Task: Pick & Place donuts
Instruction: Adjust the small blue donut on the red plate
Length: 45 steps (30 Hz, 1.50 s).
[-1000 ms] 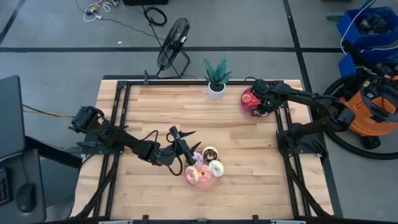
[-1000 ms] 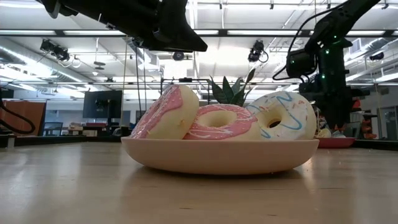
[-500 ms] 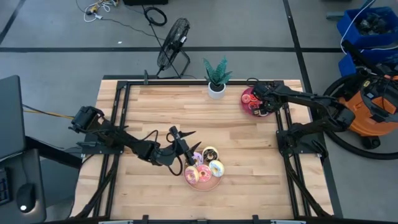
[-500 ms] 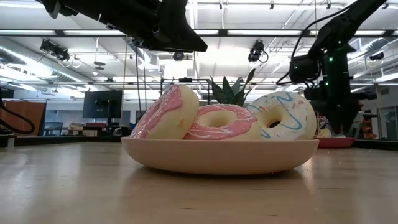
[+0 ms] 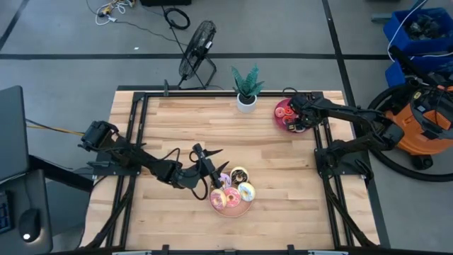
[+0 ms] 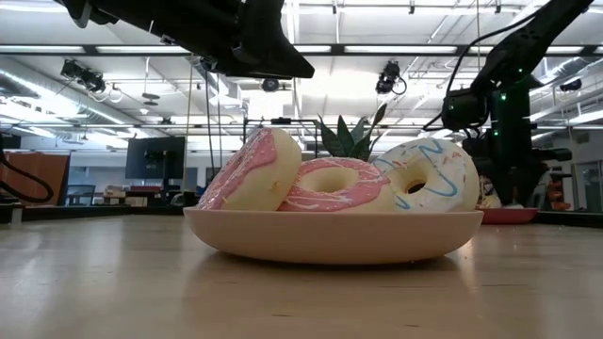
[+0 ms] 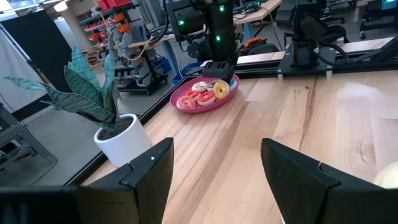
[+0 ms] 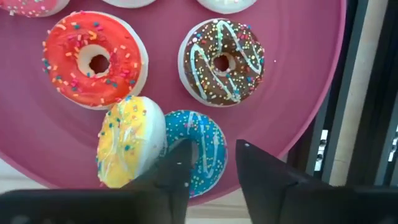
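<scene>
Donuts (image 8: 189, 152) lie on dark red plate (image 8: 298, 93) at tabletop's far right corner, right gripper (image 8: 208, 165) over blue one, fingers apart; left gripper (image 7: 214, 168) open near pink plate (image 5: 244, 208).

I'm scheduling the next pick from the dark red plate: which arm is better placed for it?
The right. Its tool hangs open directly over the dark red plate, fingers straddling the blue donut. The left tool waits beside the pink plate, far across the table.

The right gripper (image 8: 208, 163) partly hides the blue donut (image 8: 194, 149).
</scene>
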Tool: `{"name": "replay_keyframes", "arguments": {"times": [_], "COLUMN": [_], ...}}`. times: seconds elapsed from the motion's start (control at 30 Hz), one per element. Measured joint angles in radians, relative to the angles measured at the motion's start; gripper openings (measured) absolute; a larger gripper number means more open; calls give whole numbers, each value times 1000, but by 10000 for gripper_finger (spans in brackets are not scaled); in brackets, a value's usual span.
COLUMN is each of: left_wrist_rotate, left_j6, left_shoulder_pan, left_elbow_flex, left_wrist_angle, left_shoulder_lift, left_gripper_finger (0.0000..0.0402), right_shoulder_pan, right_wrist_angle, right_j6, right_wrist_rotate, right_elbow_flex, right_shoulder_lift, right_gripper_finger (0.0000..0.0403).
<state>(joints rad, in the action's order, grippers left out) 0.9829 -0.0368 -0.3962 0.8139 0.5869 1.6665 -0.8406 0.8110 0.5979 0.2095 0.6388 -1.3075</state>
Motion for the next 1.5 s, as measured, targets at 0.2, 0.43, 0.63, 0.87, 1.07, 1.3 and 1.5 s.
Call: {"name": "replay_keyframes", "arguments": {"times": [0.2,0.43,0.63,0.87,1.07,1.3,1.5], "left_wrist_rotate": [0,0,0,0,0,0,0], "left_j6": [0,0,0,0,0,0,0], "left_shoulder_pan": [0,0,0,0,-1,-1,-1], "left_elbow_flex": [0,0,0,0,0,0,0], "left_wrist_angle": [0,0,0,0,0,0,0], "left_shoulder_lift": [0,0,0,0,0,0,0], "left_gripper_finger": [248,248,248,248,248,248,248], "right_shoulder_pan": [-7,-7,9,34,26,23,-3], "right_wrist_angle": [-5,5,60,107,91,14,13], "right_j6": [-34,-73,-82,-32,-30,10,23], "right_wrist_rotate": [0,-3,69,2,-15,-18,-32], "right_elbow_flex": [0,9,80,89,50,19,-6], "right_shoulder_lift": [0,0,0,0,0,0,0], "right_gripper_finger": [51,13,5,9,73,186,193]}}
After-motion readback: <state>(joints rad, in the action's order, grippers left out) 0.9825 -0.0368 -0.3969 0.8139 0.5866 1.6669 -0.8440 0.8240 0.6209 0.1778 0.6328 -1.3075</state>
